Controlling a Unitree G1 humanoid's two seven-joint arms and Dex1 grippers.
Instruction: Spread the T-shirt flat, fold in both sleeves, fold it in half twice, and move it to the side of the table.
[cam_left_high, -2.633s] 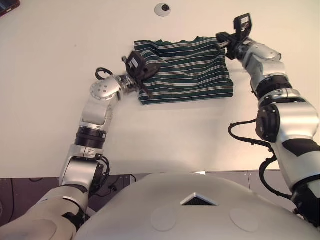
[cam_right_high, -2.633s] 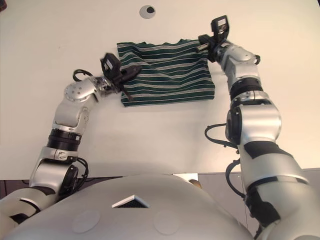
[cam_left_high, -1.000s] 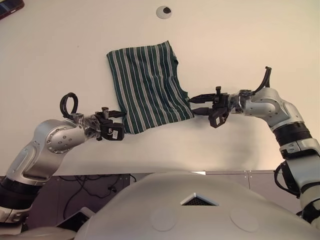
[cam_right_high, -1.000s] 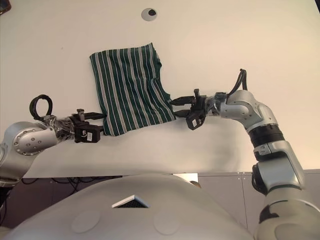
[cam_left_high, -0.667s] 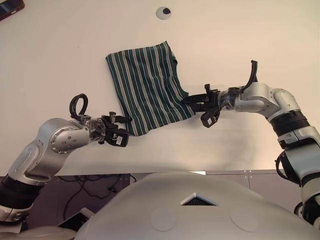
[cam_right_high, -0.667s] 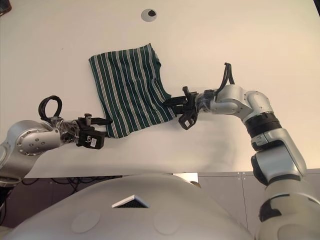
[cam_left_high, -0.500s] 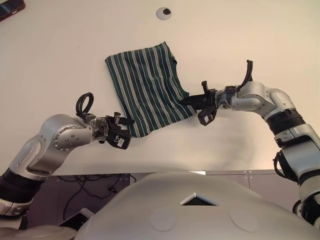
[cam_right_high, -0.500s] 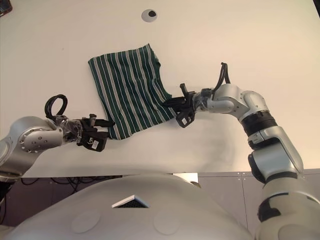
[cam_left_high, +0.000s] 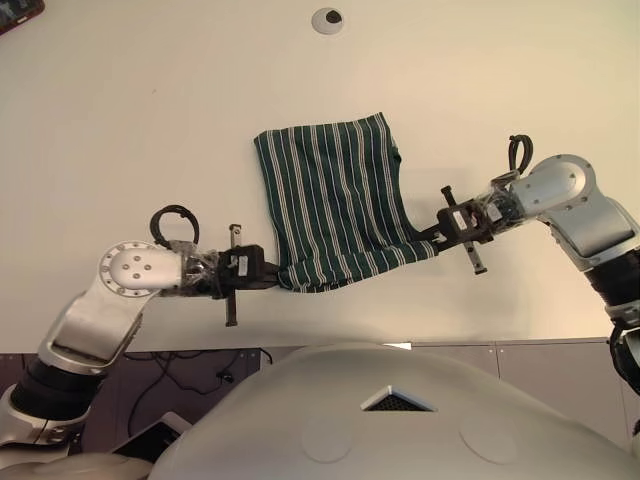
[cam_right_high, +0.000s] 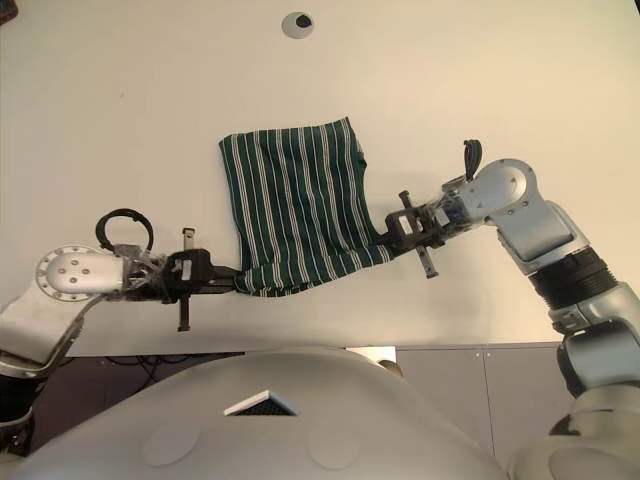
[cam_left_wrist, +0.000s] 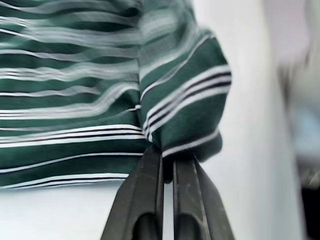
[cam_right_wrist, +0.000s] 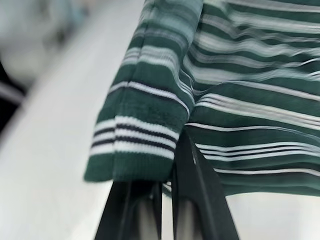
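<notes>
Both clamped on near corners: left gripper (cam_left_high: 274, 281), right gripper (cam_left_high: 431, 238). Folded dark-green white-striped fabric T-shirt (cam_left_high: 335, 215) has slid rightward across white table (cam_left_high: 150, 120); looks like the fold-in-half step.

Wide counter (cam_left_high: 120, 130) open at 9, 12 and 3 o'clock of T-shirt (cam_left_high: 335, 205). Left gripper (cam_left_high: 274, 283) at 7 and right gripper (cam_left_high: 432, 240) at 4 occupy near corners, jaws pinching T-shirt. Round port (cam_left_high: 326, 17) far off at 12.
</notes>
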